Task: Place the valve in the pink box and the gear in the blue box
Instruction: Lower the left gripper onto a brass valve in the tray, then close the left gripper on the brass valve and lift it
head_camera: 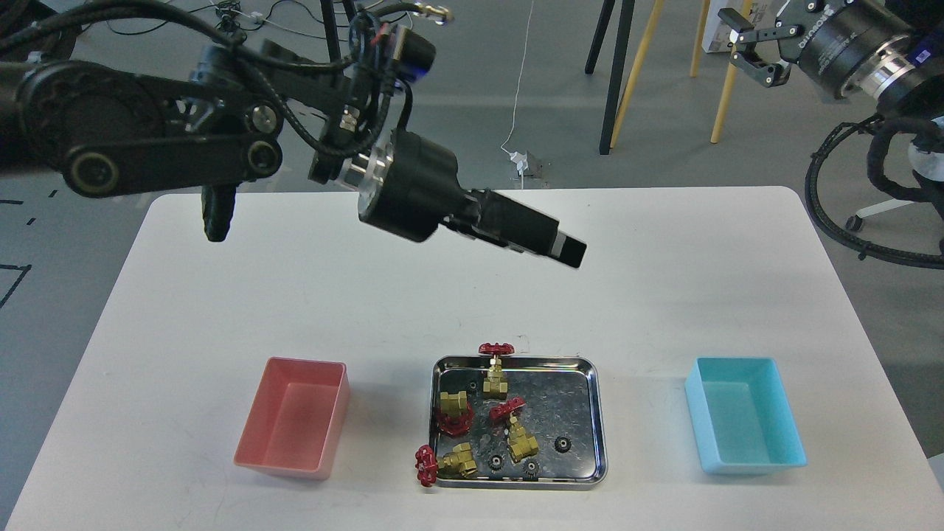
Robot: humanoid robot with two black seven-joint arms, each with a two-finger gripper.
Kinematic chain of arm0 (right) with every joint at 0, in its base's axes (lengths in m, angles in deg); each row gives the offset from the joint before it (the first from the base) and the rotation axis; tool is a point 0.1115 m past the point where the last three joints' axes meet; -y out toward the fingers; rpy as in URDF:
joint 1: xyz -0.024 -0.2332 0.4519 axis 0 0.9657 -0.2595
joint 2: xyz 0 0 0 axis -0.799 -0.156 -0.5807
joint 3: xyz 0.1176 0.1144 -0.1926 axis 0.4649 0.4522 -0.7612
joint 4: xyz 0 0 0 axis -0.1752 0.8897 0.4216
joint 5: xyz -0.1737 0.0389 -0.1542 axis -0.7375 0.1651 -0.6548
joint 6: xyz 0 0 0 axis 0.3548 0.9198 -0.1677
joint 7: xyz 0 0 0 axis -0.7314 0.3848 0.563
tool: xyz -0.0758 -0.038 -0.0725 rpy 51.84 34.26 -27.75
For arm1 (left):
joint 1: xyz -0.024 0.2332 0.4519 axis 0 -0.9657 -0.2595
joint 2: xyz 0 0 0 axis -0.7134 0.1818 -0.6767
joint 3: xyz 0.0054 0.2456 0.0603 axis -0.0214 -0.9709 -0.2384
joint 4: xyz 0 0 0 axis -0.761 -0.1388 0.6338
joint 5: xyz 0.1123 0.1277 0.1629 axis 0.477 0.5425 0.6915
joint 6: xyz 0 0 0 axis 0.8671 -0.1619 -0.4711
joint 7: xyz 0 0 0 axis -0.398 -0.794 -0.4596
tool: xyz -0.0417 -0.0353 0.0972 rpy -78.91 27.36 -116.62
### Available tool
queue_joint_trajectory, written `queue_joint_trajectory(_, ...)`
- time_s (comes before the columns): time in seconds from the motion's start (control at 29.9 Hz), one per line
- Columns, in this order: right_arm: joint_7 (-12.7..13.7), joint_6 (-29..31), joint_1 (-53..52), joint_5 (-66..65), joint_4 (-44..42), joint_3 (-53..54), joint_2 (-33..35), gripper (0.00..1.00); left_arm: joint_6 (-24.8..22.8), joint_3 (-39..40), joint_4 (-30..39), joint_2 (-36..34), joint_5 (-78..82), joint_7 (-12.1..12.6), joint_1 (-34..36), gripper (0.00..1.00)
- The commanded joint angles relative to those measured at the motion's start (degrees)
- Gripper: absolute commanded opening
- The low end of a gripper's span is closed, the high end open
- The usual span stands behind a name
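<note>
Several brass valves with red handwheels lie in a shiny steel tray [599,413] at the front middle of the table; one valve [495,377] stands at the tray's far edge. Several tiny black gears lie among them, one gear [562,443] at the right. The pink box [295,417] stands left of the tray and the blue box [741,424] right of it; both look empty. My left gripper [569,252] hangs over the table behind the tray, pointing down-right, seen side-on so its fingers merge. My right gripper [767,33] is high at the top right, open, holding nothing.
The white table [664,280] ends at a rounded far edge. Beyond it the floor holds cables, black and yellow stand legs [616,74] and an office chair at the left. My left arm's thick links [169,147] span the table's far-left corner.
</note>
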State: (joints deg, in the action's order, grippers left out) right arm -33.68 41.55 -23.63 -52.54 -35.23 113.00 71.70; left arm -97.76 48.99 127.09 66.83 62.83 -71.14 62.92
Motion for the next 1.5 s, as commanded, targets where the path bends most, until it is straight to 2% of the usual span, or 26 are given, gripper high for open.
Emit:
queue_joint_trajectory(0.0, 1.15, 0.00, -0.93, -0.08, -1.55, -0.37, 0.10, 0.99, 7.38, -11.68, 2.11, 10.84, 2.97, 0.02, 4.83, 1.00)
queue_joint_trajectory(0.13, 8.00, 0.00, -5.13, -0.08, -6.73, -0.98, -1.74, 0.99, 19.00, -19.35, 2.02, 20.35, 4.91, 0.02, 4.92, 0.99)
queue_joint_trajectory(0.17, 8.88, 0.00, -5.84, -0.08, -7.70, -1.16, -2.62, 0.99, 20.94, -20.06, 2.02, 21.42, 4.91, 0.02, 4.92, 0.99)
queue_joint_trajectory(0.33, 9.51, 0.00, -6.12, 0.01, -8.85, -1.25, -4.30, 0.99, 30.17, -24.63, 0.62, 21.42, 4.82, 0.02, 4.05, 0.98)
queue_joint_trajectory(0.5, 9.51, 0.00, -5.24, 0.01, -8.50, -1.16, -4.39, 0.99, 35.09, -26.56, 0.61, 21.42, 5.00, 0.02, 2.03, 0.98)
queue_joint_trajectory(0.57, 9.51, 0.00, -4.71, 0.01, -8.50, -1.16, -4.39, 0.99, 36.42, -27.18, 1.05, 21.42, 5.35, 0.02, 1.76, 0.98)
queue_joint_trajectory(0.74, 9.42, 0.00, -3.83, 0.01, -8.24, -1.16, -4.65, 0.99, 36.34, -28.23, 2.89, 20.10, 5.79, 0.02, 1.50, 0.98)
queue_joint_trajectory(0.84, 9.42, 0.00, -3.39, 0.09, -7.80, -1.16, -4.83, 0.99, 36.95, -33.06, 3.69, 20.89, 6.66, 0.02, 1.06, 0.98)
queue_joint_trajectory(0.9, 9.42, 0.00, -3.13, 0.01, -7.71, -1.07, -4.83, 0.99, 38.44, -35.87, 3.17, 21.42, 7.19, 0.02, -1.56, 0.98)
queue_joint_trajectory(1.1, 9.42, 0.00, -3.04, 0.09, -7.62, -1.07, -5.61, 0.99, 43.80, -39.14, -3.42, 21.42, 7.11, 0.02, -10.44, 0.99)
queue_joint_trajectory(1.47, 9.42, 0.00, -2.51, 0.01, -7.62, -1.16, -6.50, 0.99, 48.38, -38.87, -9.84, 21.42, 7.11, 0.02, -18.54, 0.98)
